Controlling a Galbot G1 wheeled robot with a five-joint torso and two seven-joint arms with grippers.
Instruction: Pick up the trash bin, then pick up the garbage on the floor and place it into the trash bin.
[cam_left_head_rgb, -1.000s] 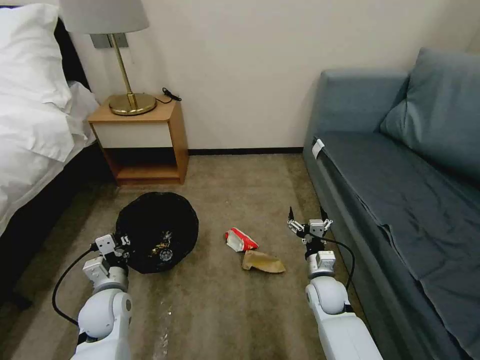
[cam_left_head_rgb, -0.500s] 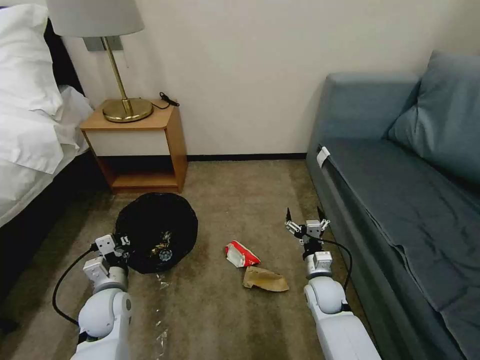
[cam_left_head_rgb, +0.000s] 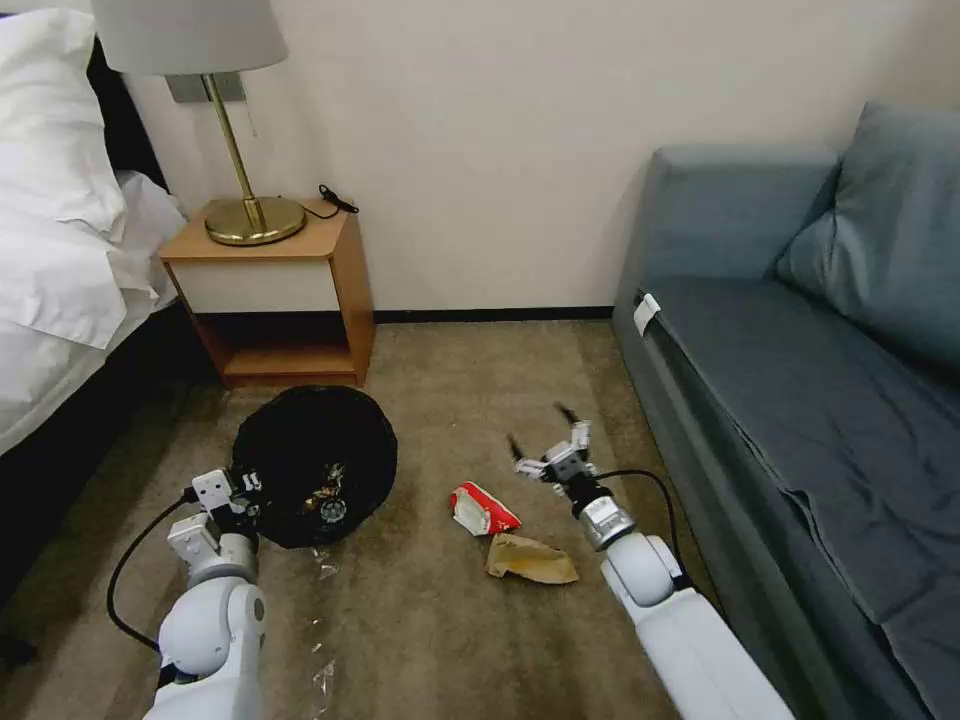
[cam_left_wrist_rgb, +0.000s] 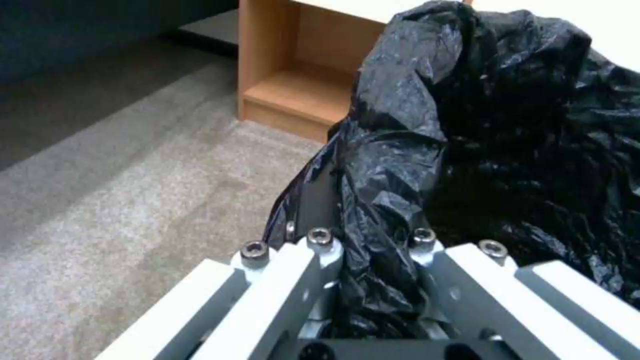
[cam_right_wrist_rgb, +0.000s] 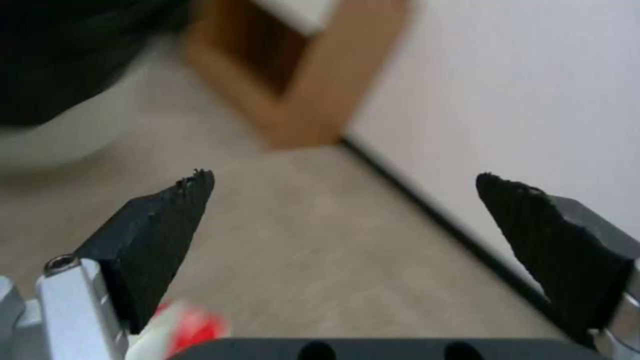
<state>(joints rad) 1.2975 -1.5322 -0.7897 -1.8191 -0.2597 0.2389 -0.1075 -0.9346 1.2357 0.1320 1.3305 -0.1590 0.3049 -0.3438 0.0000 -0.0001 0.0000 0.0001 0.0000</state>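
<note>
- The room is carpeted in tan-brown (cam_left_head_rgb: 460, 380), with a cream wall (cam_left_head_rgb: 480, 130) and a dark baseboard along the upper middle of the head view.
- A wooden nightstand (cam_left_head_rgb: 285, 290) stands at upper left of the head view; this surface carries a brass lamp (cam_left_head_rgb: 245, 190) with a pale shade and a black cord.
- White bedding (cam_left_head_rgb: 60, 200) fills the left edge of the head view, and a blue-grey sofa (cam_left_head_rgb: 820, 380) runs down the right side, a small white tag on its front edge.
- The trash bin (cam_left_head_rgb: 315, 465), lined with a glossy black bag (cam_left_wrist_rgb: 507, 130), sits at lower left centre, just in front of the nightstand, with some litter inside it.
- The left end effector (cam_left_head_rgb: 243, 497) is clenched on the bin's bagged rim at its near-left edge.
- The red-and-white wrapper (cam_left_head_rgb: 482, 508) lies on the carpet at lower centre, the tan paper scrap (cam_left_head_rgb: 530, 560) just below it.
- The right end effector (cam_left_head_rgb: 545, 440) hangs released, fingers spread wide, just above and right of the red-and-white wrapper.
- No writing can be read on the wrappers or the tag.
</note>
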